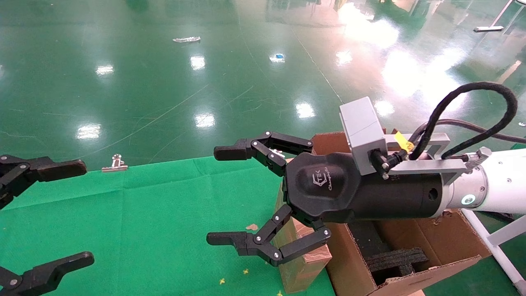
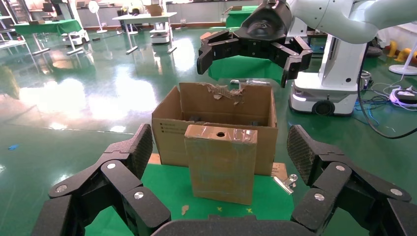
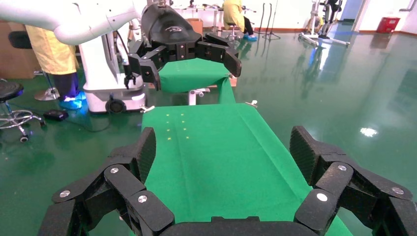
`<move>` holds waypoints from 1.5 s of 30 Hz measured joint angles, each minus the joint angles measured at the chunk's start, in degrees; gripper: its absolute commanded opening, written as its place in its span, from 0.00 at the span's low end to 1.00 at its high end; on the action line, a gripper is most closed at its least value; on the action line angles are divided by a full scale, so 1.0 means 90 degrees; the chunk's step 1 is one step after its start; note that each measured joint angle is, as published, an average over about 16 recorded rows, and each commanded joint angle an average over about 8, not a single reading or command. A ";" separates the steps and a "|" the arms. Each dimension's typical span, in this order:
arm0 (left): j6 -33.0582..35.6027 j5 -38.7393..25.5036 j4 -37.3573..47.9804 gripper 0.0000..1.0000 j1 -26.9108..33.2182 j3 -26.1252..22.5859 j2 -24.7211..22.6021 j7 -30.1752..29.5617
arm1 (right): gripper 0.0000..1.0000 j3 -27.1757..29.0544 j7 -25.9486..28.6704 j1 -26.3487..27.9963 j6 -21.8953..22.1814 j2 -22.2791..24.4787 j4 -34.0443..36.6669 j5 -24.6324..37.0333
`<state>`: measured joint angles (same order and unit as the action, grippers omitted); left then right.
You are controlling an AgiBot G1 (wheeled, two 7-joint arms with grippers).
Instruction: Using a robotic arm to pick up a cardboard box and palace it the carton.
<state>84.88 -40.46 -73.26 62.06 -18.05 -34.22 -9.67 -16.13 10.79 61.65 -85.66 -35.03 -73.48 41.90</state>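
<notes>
Right robotic arm [image 1: 499, 181] reaches in from the right, wrist roughly horizontal, grey camera block [image 1: 363, 127] on top, black cable [image 1: 472, 115] looped above it. Right gripper [image 1: 222, 195] hangs in the air over the green-covered worktop [image 1: 135, 222], jaws spread wide, nothing between them, fingers pointing toward the robot's left. It sits above and in front of the cardboard box [image 1: 302, 263], not touching it.

Cardboard box stands upright on the worktop's right edge, up against the carton's near wall; the left wrist view shows the box [image 2: 221, 164] with its round hole [image 2: 221, 133] on the top face and the carton [image 2: 216, 115] right behind it.

Carton [image 1: 431, 242] sits open just off the right end of the worktop, flaps upright, one ragged torn edge, black foam pieces [image 1: 396, 259] inside.

Left gripper [image 1: 45, 213] is at the left edge of the head view, high over the worktop, jaws also spread, empty, facing the box across the cloth.

Binder clip [image 1: 115, 163] at the far edge of the cloth. Shiny green floor [image 1: 205, 74] beyond.
</notes>
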 measured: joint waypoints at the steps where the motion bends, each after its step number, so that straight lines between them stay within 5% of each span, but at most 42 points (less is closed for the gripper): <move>1: 0.0000 0.0000 0.0000 1.00 0.0000 0.0000 0.0000 0.0000 | 1.00 0.0000 0.0000 0.0000 0.0000 0.0000 0.0000 0.0000; 13: 0.0000 0.0000 0.0001 1.00 0.0000 0.0000 0.0000 0.0001 | 1.00 -0.0061 0.0070 0.0033 0.0032 0.0007 -0.0030 0.0125; 20: 0.0001 0.0001 0.0003 1.00 0.0002 -0.0002 0.0000 0.0002 | 1.00 -0.0469 0.0541 0.0400 0.0138 -0.0073 -0.0197 0.0932; 36: 0.0001 0.0003 0.0005 1.00 0.0004 -0.0006 0.0000 0.0004 | 1.00 -0.2687 0.2162 0.2694 -0.0337 -0.1017 -0.0469 0.4699; 45: 0.0000 0.0004 0.0005 1.00 0.0004 -0.0008 0.0001 0.0005 | 1.00 -0.4073 0.2311 0.4128 -0.0532 -0.1278 -0.0490 0.5363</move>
<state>84.88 -40.42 -73.22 62.10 -18.12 -34.21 -9.62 -52.78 31.58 98.81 -90.44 -46.53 -77.89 90.17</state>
